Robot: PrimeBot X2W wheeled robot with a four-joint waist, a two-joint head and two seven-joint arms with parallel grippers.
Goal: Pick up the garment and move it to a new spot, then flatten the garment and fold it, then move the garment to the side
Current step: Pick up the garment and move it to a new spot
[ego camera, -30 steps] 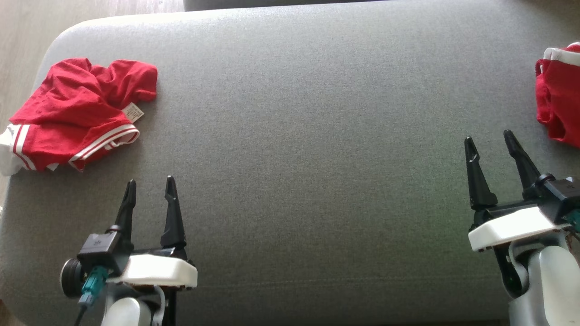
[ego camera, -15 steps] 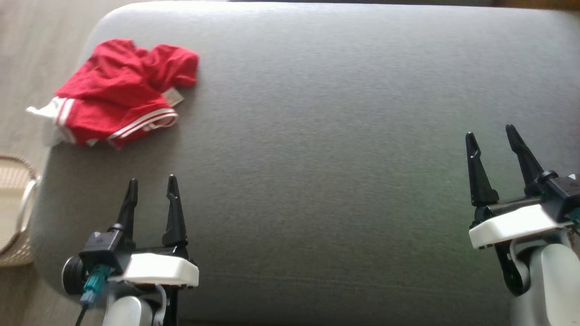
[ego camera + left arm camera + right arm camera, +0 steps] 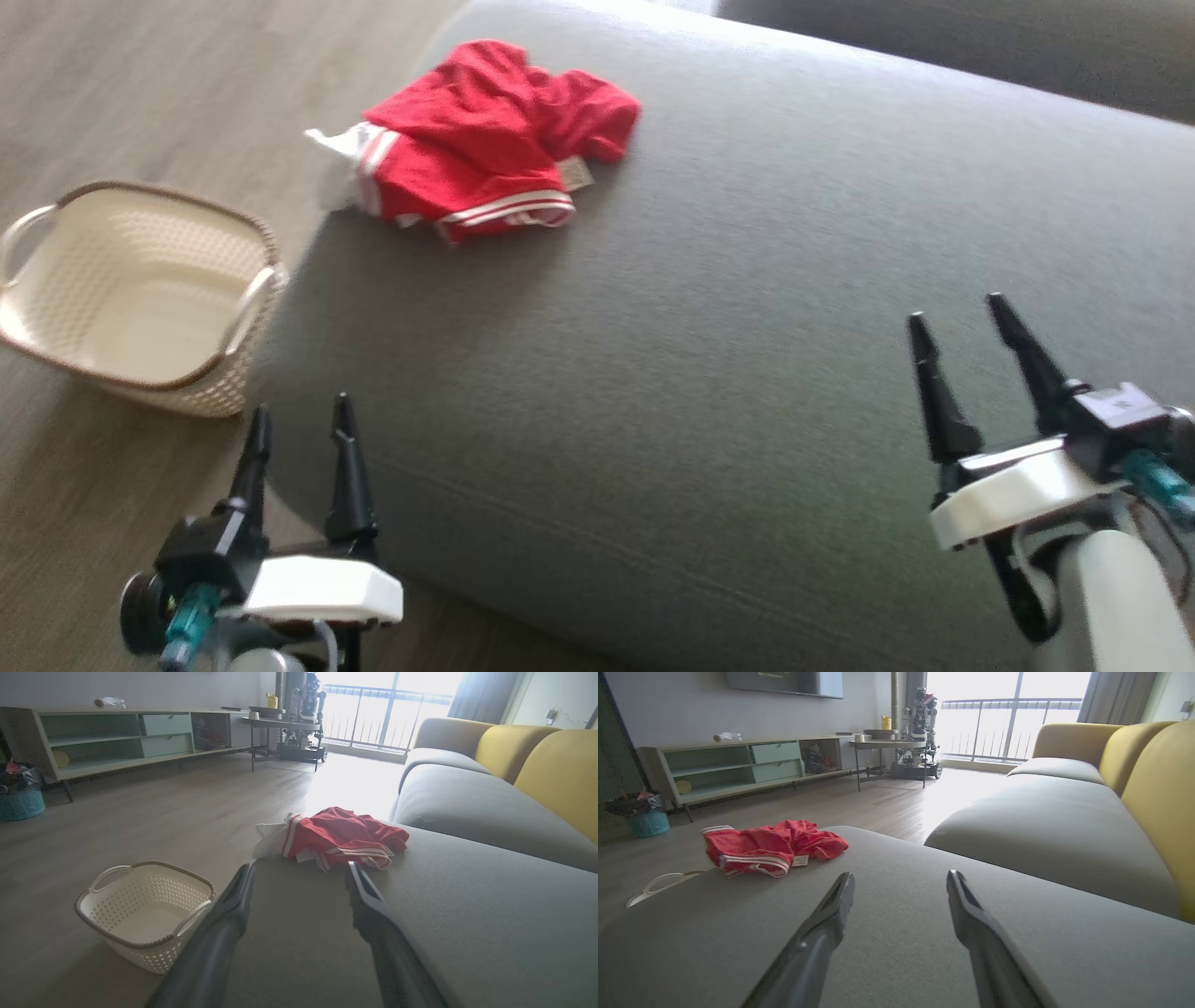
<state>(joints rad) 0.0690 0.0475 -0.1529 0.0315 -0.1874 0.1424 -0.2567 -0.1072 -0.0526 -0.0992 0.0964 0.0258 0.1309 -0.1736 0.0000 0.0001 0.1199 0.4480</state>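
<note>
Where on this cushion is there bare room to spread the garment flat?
Free: the wide middle of the cushion, between the red garment and the right gripper, and the near strip toward the left gripper. Crowded: the far left corner, where the garment lies at the edge near the basket.

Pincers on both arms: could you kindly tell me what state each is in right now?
Left pincer: open, holding nothing.
Right pincer: open, holding nothing.

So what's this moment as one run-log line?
stage: pre-grasp | red garment: crumpled, untouched | left pincer: open, empty | right pincer: open, empty
</note>
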